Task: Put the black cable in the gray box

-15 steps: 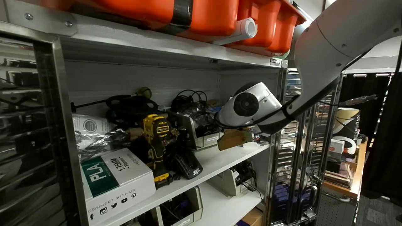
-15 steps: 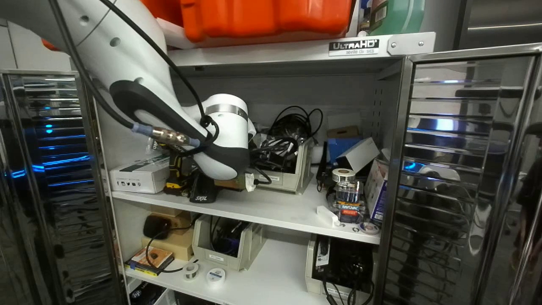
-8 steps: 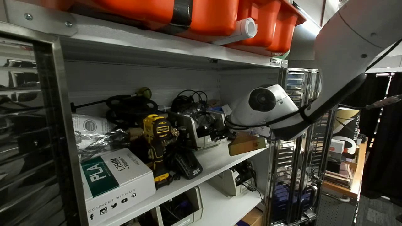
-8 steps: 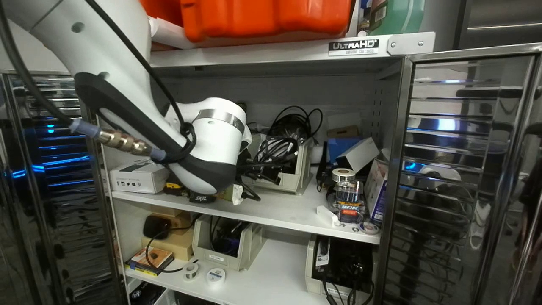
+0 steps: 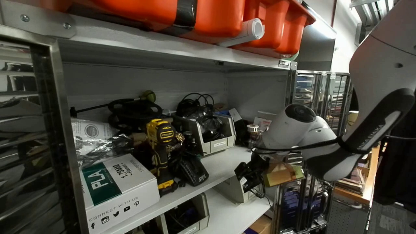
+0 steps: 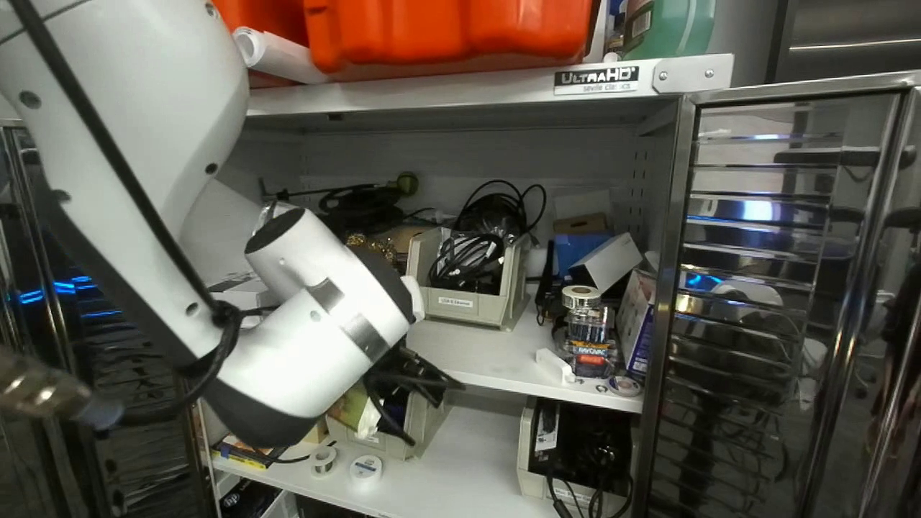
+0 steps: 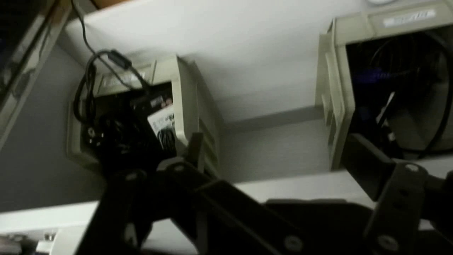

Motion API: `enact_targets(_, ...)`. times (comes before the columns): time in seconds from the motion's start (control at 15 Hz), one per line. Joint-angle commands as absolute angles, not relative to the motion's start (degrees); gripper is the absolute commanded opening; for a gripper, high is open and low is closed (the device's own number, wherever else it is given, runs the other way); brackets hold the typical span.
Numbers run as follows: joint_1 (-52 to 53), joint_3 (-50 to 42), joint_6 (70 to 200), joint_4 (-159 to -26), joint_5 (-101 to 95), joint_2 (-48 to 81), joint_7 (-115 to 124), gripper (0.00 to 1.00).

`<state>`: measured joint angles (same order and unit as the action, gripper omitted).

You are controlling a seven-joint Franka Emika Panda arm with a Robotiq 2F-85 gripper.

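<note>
The black cable [image 6: 469, 259], a loose coil with pale ties, lies inside the gray box [image 6: 457, 307] on the upper shelf. It leans against clear bags and other black cords. The cable [image 5: 210, 127] and box [image 5: 221, 145] also show in an exterior view. My gripper [image 7: 283, 157] is open, its dark fingers [image 7: 370, 166] wide apart with nothing between them. In both exterior views the gripper [image 5: 243, 177] is apart from the box, lower and in front of the shelf edge. The wrist view does not show the cable or this box.
Lower-shelf bins [image 7: 191, 95] [image 7: 341, 102] with cords stand in front of the gripper. The upper shelf holds a black-and-yellow drill [image 5: 162, 139], a SKIL charger [image 5: 195, 170], a PLA box [image 5: 120, 185] and a battery jar [image 6: 588, 324]. The open cabinet door [image 6: 784, 288] stands at the side.
My arm has moved back from the gray box, outward and down past the shelf edge. The coil and the box front, partly covered before, now show in full. The coil stays in the box.
</note>
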<state>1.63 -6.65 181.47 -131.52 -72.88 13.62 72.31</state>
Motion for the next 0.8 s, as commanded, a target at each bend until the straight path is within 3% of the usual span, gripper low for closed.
enact_targets(0.0, -8.38, 5.35, 181.64, -141.72, -57.75, 11.05, 56.84, 1.0)
enact_targets(0.33, -24.62, 28.18, 175.69, -144.13, -34.01, 18.26, 36.67, 1.0)
enact_targets(0.4, -19.09, 21.37, 177.36, -144.22, -40.39, 16.02, 43.34, 1.0)
enact_targets(0.47, -13.89, 18.88, 177.74, -145.73, -25.63, 15.62, 31.49, 1.0)
enact_targets(0.73, -15.88, 21.06, 177.59, -145.49, -23.93, 17.15, 29.78, 1.0)
